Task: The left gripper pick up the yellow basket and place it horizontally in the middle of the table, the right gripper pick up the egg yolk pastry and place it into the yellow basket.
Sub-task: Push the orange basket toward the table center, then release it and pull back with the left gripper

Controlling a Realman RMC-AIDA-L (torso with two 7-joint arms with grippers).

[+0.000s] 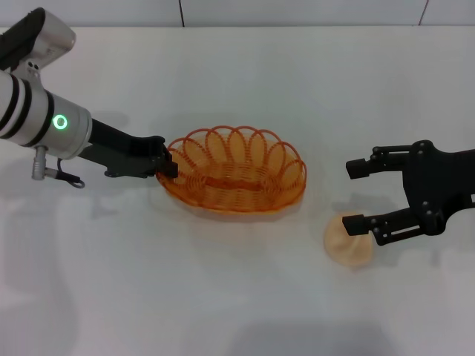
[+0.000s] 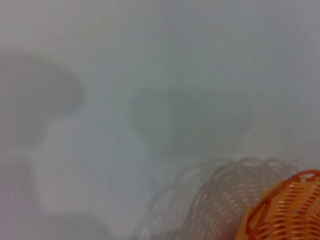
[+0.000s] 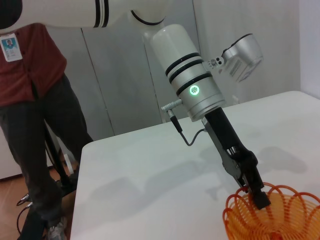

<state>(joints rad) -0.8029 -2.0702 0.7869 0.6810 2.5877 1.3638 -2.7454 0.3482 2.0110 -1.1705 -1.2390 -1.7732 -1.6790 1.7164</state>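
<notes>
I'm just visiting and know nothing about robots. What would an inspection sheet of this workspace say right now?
Surface: white table, bare apart from the job's things.
Job's things: orange basket rests flat near the middle, nothing in it; egg yolk pastry lies on the table to the basket's right, apart from it.
Clutter: nothing seen.
Grippers: left gripper is shut on the basket's left rim; right gripper is open, its near finger over the pastry's edge, nothing held.
Cables: a thin grey cable loops beside the left arm's wrist.
Surroundings: in the right wrist view, a person in a red shirt stands beyond the table's edge, before pale wall panels.
</notes>
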